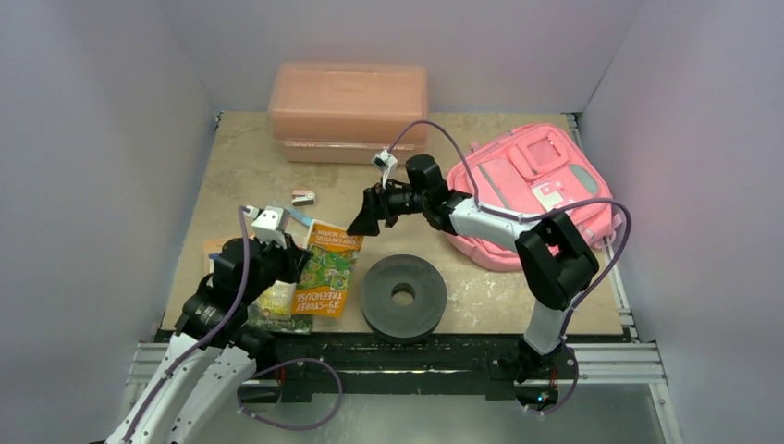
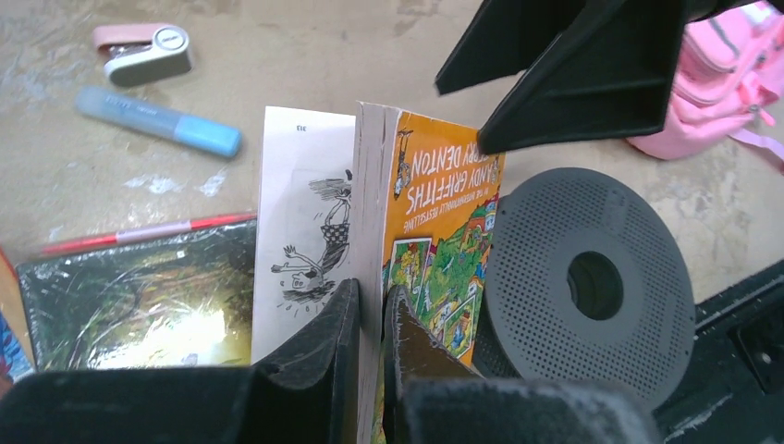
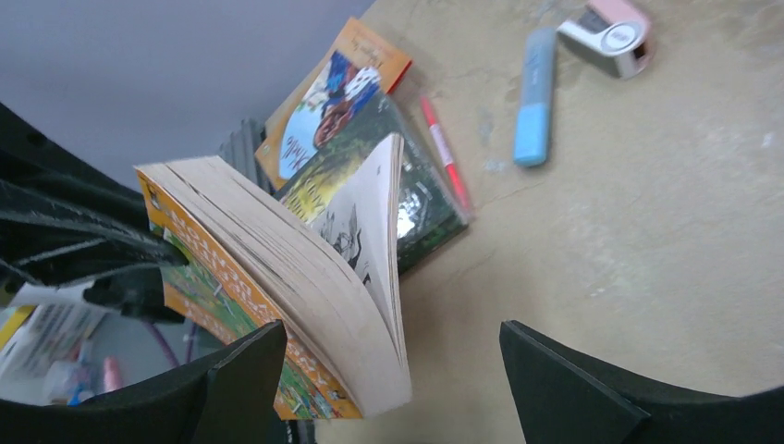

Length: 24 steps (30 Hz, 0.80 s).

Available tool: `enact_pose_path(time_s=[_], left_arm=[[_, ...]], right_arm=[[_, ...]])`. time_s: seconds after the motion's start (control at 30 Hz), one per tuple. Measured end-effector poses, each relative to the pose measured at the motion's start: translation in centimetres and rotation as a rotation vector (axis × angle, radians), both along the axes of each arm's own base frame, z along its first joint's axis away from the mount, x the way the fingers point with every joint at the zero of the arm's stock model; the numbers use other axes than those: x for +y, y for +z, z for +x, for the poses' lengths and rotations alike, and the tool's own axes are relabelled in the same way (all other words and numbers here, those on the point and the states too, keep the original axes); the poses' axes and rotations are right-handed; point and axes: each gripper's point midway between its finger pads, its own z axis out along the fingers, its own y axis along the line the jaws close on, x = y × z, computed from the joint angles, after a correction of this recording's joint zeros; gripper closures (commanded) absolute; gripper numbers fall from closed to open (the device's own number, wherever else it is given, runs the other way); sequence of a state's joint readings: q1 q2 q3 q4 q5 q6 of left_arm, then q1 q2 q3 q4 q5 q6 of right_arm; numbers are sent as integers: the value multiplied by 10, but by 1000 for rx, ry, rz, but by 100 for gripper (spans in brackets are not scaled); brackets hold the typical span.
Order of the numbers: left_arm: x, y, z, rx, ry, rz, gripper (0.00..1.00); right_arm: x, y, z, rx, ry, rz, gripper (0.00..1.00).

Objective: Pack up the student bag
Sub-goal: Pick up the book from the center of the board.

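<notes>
1. The student bag [image 1: 532,190] lies flat on the table [image 1: 240,166] at the right of the top view, front pockets facing up, with the right arm reaching across its near edge
2. The left gripper [image 1: 282,245], at the lower left of the top view, has its fingers [image 2: 319,342] drawn narrow and clamped on the left edge of an orange paperback [image 2: 434,222]
3. The paperback stands on edge, its cover facing a black perforated disc [image 2: 592,277]; one white page with a drawing splays away to the left of the block of pages
4. The right gripper [image 1: 362,222], at the centre of the top view, sits at the top corner of the paperback with its fingers spread wide
5. In the right wrist view the book's corner hangs between those fingers; the one at the lower right is well apart from it, and whether the one at the lower left touches the cover cannot be told
6. The disc lies flat at the lower centre of the top view, just right of the paperback
7. A salmon plastic box [image 1: 349,109] stands at the top centre, left of the bag
8. In the upper left of the left wrist view lie a blue highlighter [image 2: 157,120] and a small pink-and-white device [image 2: 143,53]; below them a red pen [image 2: 139,233] rests beside a dark glossy book [image 2: 129,305] lying flat
</notes>
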<state>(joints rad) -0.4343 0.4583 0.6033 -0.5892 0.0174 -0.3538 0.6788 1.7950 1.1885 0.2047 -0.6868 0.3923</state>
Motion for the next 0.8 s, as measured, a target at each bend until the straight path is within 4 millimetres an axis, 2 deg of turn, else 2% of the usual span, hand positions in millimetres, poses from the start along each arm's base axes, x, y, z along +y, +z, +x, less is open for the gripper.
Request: enact_pose_path(time_s=[0.1, 0.2, 0.27, 0.43, 0.5, 0.53, 0.57, 0.6, 0.63, 0.7, 0.77, 0.8], left_arm=[[-9, 13, -4, -37, -60, -24, 100], [-14, 17, -5, -50, -95, -34, 100], [-17, 17, -6, -48, -117, -39, 100], [-28, 16, -6, -29, -164, -56, 100], [-30, 14, -4, -9, -173, -52, 100], [-31, 15, -3, -4, -174, -52, 100], [-31, 16, -3, 1, -172, -51, 94], [-30, 19, -2, 6, -164, -51, 79], [-29, 23, -2, 16, -152, -52, 63], [-24, 30, 0, 38, -102, -54, 39], [-15, 46, 7, 35, -12, -66, 10], [-8, 57, 10, 28, 45, -82, 4]], right_arm=[[0, -7, -18, 35, 66, 28, 10], [0, -9, -38, 77, 139, 71, 11], [0, -6, -48, 98, 175, 114, 16], [3, 13, -64, 167, 230, 228, 45], [6, 26, -68, 187, 243, 289, 65], [6, 28, -69, 193, 245, 304, 78], [5, 30, -70, 206, 245, 320, 90], [4, 31, -72, 222, 247, 332, 100], [3, 31, -73, 247, 241, 338, 100], [3, 35, -73, 273, 229, 352, 100], [0, 39, -74, 295, 215, 352, 100], [-1, 40, -73, 304, 202, 349, 100]])
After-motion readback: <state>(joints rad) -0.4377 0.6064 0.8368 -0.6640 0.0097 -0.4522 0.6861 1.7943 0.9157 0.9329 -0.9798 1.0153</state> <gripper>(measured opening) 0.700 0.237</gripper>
